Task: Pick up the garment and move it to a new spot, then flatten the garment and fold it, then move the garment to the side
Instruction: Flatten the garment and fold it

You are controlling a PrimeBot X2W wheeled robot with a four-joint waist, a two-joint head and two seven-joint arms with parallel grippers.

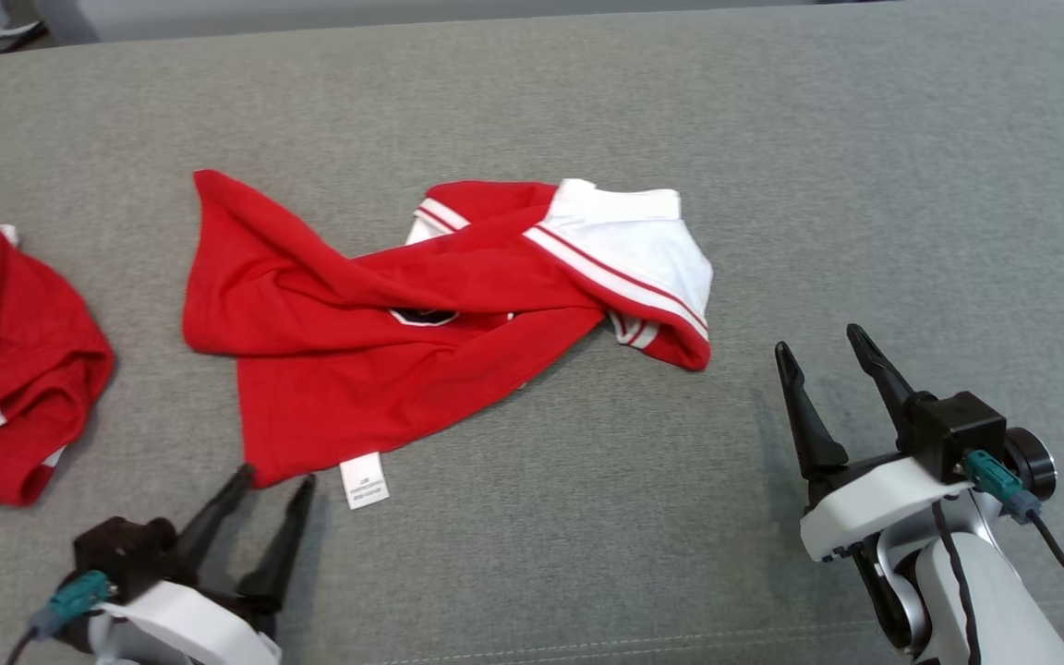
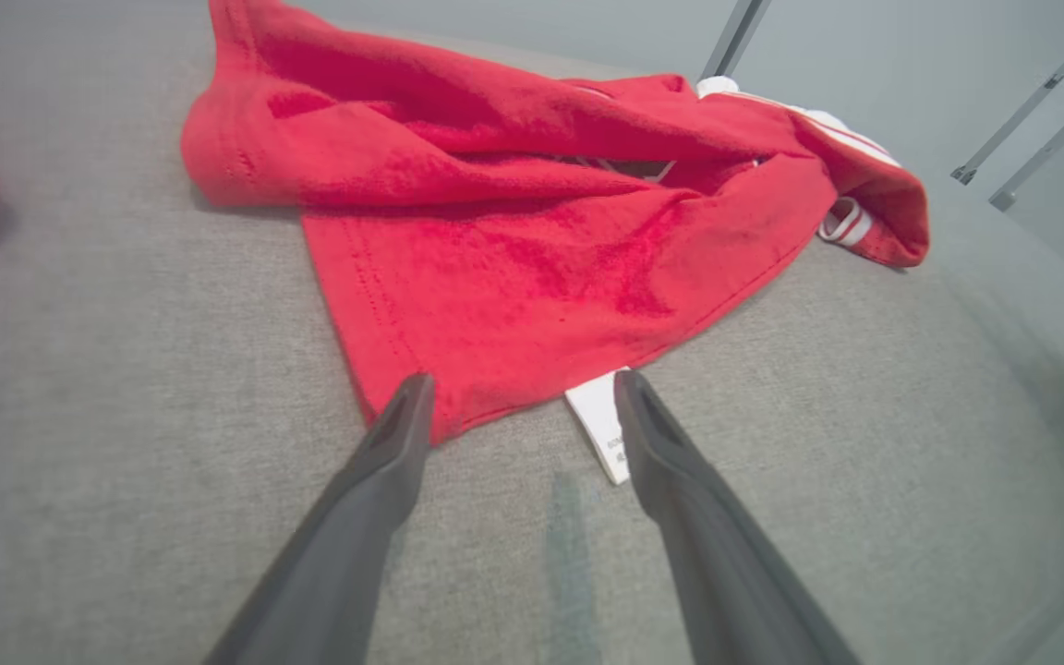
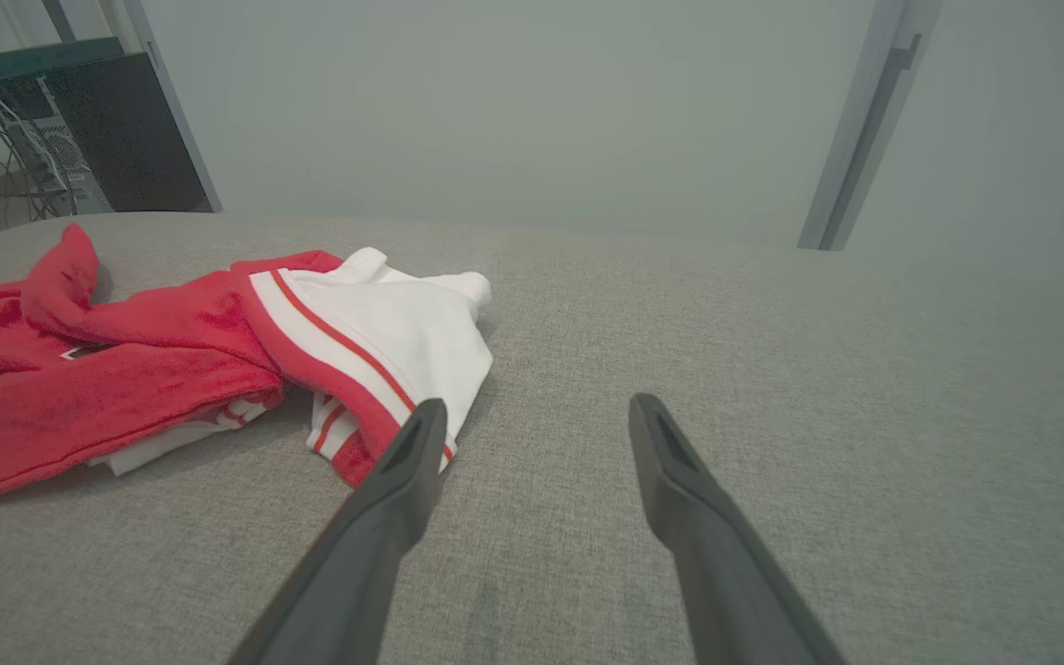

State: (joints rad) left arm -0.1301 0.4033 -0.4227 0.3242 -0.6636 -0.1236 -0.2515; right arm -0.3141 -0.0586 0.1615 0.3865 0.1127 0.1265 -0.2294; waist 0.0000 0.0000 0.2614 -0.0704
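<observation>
Head view shows the red-and-white shirt (image 1: 384, 369) lying twisted and bunched in the middle of the grey fabric-covered surface (image 1: 587, 573), its white care label (image 1: 364, 480) poking out from the near hem. A second red garment (image 1: 6, 369) sits well apart at the left edge. The left gripper (image 1: 276, 477) hovers with its fingers apart, tips right at the near hem corner beside the label. The right gripper (image 1: 818, 340), also spread and empty, stands near the white, red-striped end. Nothing is flattened or folded, so this looks like the pick-up step. The next move probably calls for each gripper to close on its end of the shirt, with the left one closing first.
</observation>
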